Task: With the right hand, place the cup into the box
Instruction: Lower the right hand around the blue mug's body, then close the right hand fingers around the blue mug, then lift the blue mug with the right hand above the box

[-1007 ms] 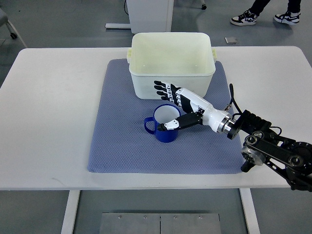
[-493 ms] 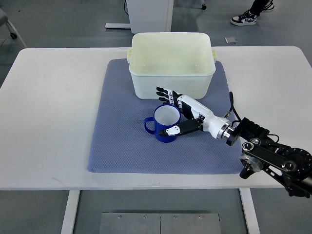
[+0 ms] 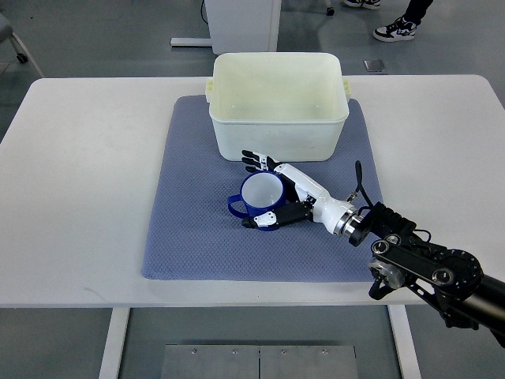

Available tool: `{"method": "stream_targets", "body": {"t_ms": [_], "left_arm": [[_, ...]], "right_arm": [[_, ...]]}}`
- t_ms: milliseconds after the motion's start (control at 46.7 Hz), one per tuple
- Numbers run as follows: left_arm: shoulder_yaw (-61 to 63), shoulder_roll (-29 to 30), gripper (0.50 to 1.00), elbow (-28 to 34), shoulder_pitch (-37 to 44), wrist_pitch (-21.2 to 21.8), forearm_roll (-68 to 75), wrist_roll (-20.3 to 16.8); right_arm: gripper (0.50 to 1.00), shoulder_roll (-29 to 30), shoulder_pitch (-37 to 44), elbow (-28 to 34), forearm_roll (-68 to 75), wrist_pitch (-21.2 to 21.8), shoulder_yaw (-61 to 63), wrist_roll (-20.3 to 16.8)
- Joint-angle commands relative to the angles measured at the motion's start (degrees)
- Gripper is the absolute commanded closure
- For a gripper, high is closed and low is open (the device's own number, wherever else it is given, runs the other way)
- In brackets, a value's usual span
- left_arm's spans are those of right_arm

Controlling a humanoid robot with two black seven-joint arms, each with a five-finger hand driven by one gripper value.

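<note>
**Now the hand reaches around the cup**

Right on the purple mat (image 3: pixel 189 237) sits the blue cup (image 3: pixel 260 199), just in front of the white box (image 3: pixel 278 136). The right hand (image 3: pixel 278 189) has its fingers open on either side of the cup.

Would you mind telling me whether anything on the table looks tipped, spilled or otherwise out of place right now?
The blue cup looks upright on the mat, its white inside facing the camera, with the right hand open around it. Nothing is spilled, and the box sits square and empty.
</note>
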Motion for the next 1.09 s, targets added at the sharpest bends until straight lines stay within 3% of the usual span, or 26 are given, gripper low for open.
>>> {"method": "stream_targets", "body": {"t_ms": [0,171,214,279,364,386,814,1071], "left_arm": [[0.0,0.0,0.5,0.0,0.0,0.0,0.0,0.0],[0.0,0.0,0.5,0.0,0.0,0.0,0.0,0.0],[0.0,0.0,0.5,0.0,0.0,0.0,0.0,0.0],[0.0,0.0,0.5,0.0,0.0,0.0,0.0,0.0],[0.1,0.0,0.5,0.0,0.0,0.0,0.0,0.0],[0.1,0.0,0.5,0.0,0.0,0.0,0.0,0.0],[0.1,0.0,0.5,0.0,0.0,0.0,0.0,0.0],[0.0,0.0,0.5,0.0,0.0,0.0,0.0,0.0]], "right_arm": [[0.532,0.1,-0.2,-0.6,0.0,-1.0,0.0,0.7],[0.592,0.9,-0.2,-2.9,0.3,-1.3,-0.2,2.3],[0.638,0.9,-0.2,-3.1,0.3,-1.3,-0.3,2.4],[0.757,0.9,-0.2,-3.3,0.3,-1.3,-0.5,2.9],[0.973,0.9,-0.2,-4.0,0.4,-1.3,-1.2,3.8],[1.0,0.8,-0.2,-4.2,0.4,-1.3,-1.5,3.9],[1.0,0.0,1.0,-3.3,0.8,-3.1,-3.0,6.7],[1.0,-8.8,4.1,1.4,2.1,-3.0,-2.3,6.6]]}}
